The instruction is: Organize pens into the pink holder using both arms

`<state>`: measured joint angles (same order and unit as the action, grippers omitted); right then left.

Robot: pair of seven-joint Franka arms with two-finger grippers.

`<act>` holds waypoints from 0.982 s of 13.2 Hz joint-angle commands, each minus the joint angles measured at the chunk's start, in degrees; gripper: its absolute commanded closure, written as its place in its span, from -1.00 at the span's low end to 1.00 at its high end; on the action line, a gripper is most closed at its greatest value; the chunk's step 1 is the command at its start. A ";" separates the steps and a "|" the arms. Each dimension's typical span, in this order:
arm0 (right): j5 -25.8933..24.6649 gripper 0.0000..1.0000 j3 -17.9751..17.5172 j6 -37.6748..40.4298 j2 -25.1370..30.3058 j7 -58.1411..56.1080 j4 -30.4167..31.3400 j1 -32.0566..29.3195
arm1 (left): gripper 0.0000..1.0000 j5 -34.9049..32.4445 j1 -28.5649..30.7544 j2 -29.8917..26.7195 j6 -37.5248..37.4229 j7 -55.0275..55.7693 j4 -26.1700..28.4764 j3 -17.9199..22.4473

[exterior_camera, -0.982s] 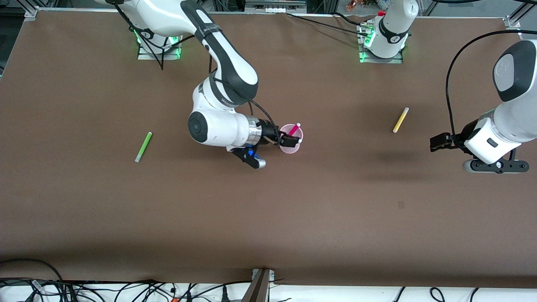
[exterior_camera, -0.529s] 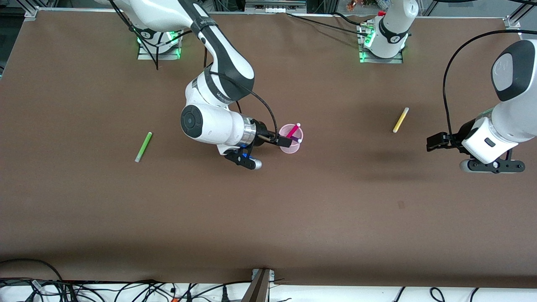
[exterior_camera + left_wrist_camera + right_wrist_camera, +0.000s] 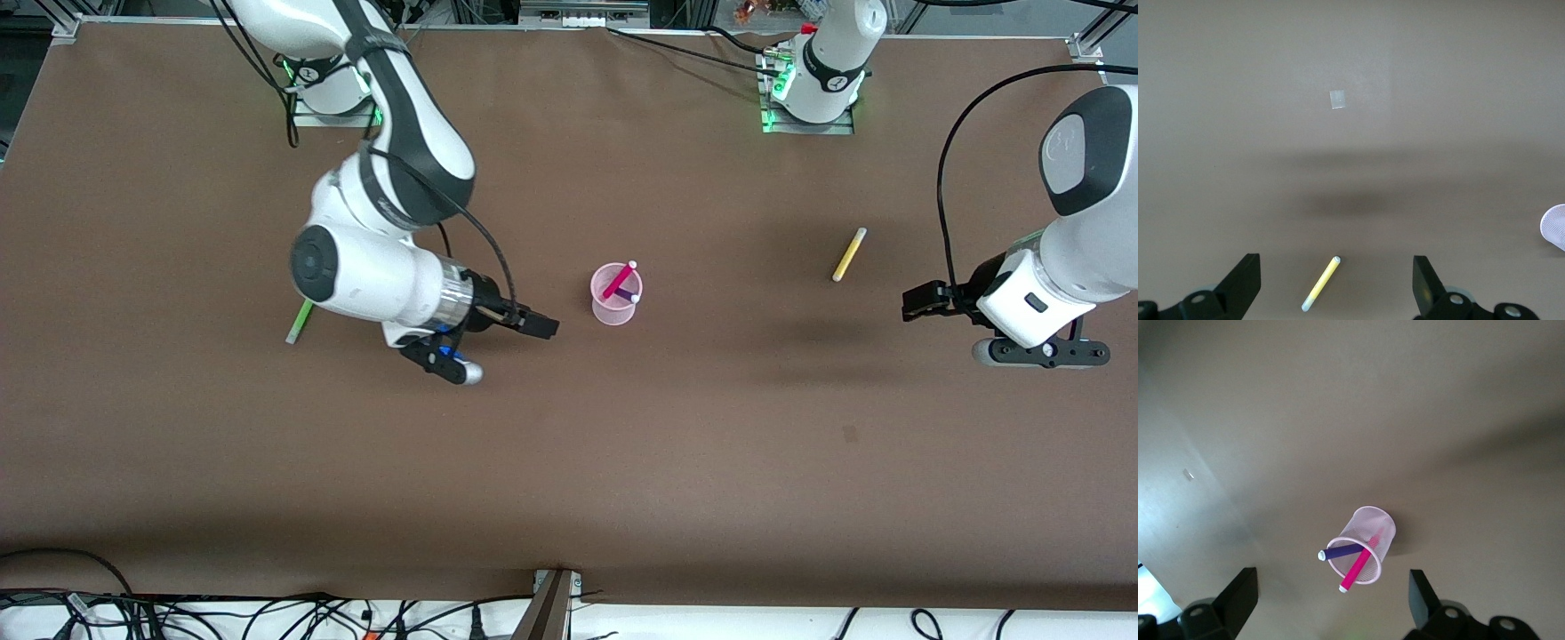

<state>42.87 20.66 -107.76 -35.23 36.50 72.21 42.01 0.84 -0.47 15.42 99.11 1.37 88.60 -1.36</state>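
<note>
Right arm: comes from its base at the top of the front view, bends at the elbow, forearm lying nearly level above the table.
Right gripper [image 3: 540,326]: hangs in the air over bare table, pointing mostly down at a tilt; fingers [image 3: 1239,593] spread wide apart, nothing between them.
Left arm: reaches out over its own end of the table, wrist high and turned down.
Left gripper [image 3: 923,300]: up over bare table, pointing almost straight down; fingers [image 3: 1245,280] spread wide, holding nothing.

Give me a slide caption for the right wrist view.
Pink holder holding magenta pen and purple pen.
</note>
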 commanded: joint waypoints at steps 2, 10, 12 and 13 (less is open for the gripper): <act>-9.28 -1.00 1.75 8.41 7.52 -3.97 1.35 0.35 | -1.00 1.18 -0.23 -0.39 0.73 -0.76 0.44 0.21; -25.80 -1.00 10.01 22.50 23.08 -20.57 6.97 0.44 | -1.00 0.22 -0.23 -1.00 0.73 -1.46 0.17 0.21; -29.14 -1.00 11.33 24.34 26.25 -23.92 9.26 0.52 | -1.00 0.22 -0.23 -1.00 0.73 -1.46 0.17 0.13; -32.12 -1.00 11.34 24.96 28.26 -26.11 10.57 0.52 | -1.00 0.22 -0.23 -1.00 0.73 -1.46 0.17 0.12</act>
<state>14.81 32.10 -83.43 -11.40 13.61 78.71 41.79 0.84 -0.52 15.22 99.62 1.23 88.53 -1.40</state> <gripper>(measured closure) 0.000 0.000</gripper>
